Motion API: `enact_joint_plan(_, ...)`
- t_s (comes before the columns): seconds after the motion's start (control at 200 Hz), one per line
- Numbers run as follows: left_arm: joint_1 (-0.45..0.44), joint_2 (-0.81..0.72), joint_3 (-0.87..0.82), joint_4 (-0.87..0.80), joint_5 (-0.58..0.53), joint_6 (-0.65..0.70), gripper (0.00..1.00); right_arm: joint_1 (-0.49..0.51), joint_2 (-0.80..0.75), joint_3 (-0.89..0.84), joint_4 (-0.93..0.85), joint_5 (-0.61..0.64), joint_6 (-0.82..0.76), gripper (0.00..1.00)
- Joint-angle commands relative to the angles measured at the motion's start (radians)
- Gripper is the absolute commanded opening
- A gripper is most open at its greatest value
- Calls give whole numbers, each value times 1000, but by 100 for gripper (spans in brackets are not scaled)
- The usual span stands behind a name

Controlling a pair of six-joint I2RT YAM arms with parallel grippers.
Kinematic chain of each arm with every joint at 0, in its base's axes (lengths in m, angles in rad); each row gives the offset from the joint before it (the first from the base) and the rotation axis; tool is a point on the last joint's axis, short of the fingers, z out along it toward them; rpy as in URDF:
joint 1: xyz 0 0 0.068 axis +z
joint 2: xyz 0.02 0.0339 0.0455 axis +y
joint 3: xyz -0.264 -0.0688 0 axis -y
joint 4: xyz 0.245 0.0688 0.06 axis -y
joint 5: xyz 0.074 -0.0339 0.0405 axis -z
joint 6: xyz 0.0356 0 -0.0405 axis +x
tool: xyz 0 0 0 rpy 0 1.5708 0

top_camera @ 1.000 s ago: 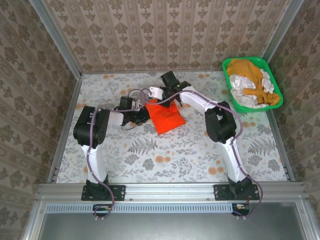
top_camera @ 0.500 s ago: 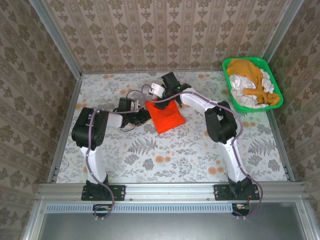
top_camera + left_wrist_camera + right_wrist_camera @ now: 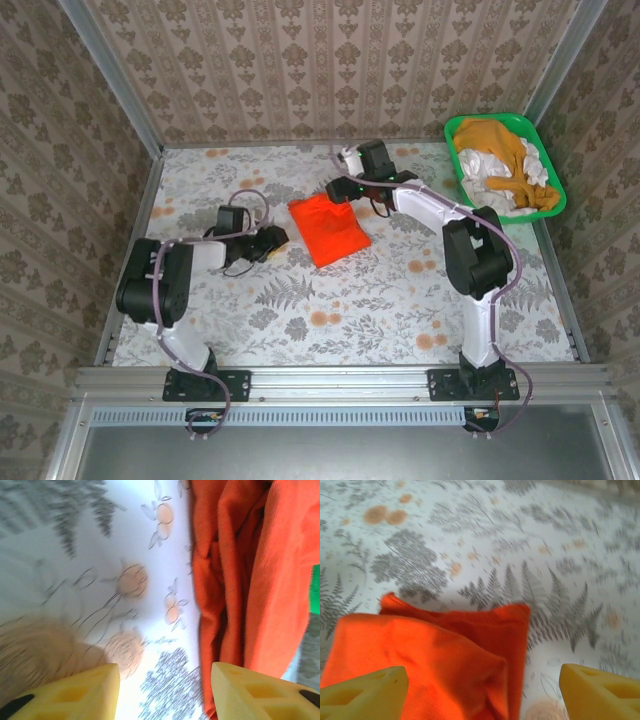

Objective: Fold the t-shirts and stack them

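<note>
T-shirt (image 3: 328, 230) seemingly lies lengthwise far-left to near-right.

Folded t-shirt (image 3: 327, 229), frame centre: bright red-orange, plain. Basket (image 3: 449, 130), upper right: green. Inside it: mustard t-shirt (image 3: 495, 140), white t-shirts (image 3: 488, 192). Table cover (image 3: 400, 290): white, grey ferns, orange blossoms. Walls (image 3: 300, 70): beige damask wallpaper. Left gripper fingers (image 3: 75, 692), right gripper fingers (image 3: 600, 690): yellow.
</note>
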Motion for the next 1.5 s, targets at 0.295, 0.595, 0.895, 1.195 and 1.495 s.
enact_joint_plan(0.295, -90, -120, 85, -218, -201, 13, 89, -15, 114, -43, -24, -118, 355, 38)
enact_joint_plan(0.595, -121, -137, 112, -258, -220, 64, 96, 80, -52, -389, 187, -6, 719, 33)
enact_joint_plan(0.895, -167, -173, 147, -337, -231, 139, 95, 141, -303, -508, 219, 292, 559, 67)
enact_joint_plan(1.195, -242, -170, 71, -265, -189, 13, 60, 176, -219, -505, 273, 192, 163, 80)
enact_joint_plan(1.495, -270, -56, 96, -256, -203, 14, 49, 111, -106, -411, 206, 235, 242, 74)
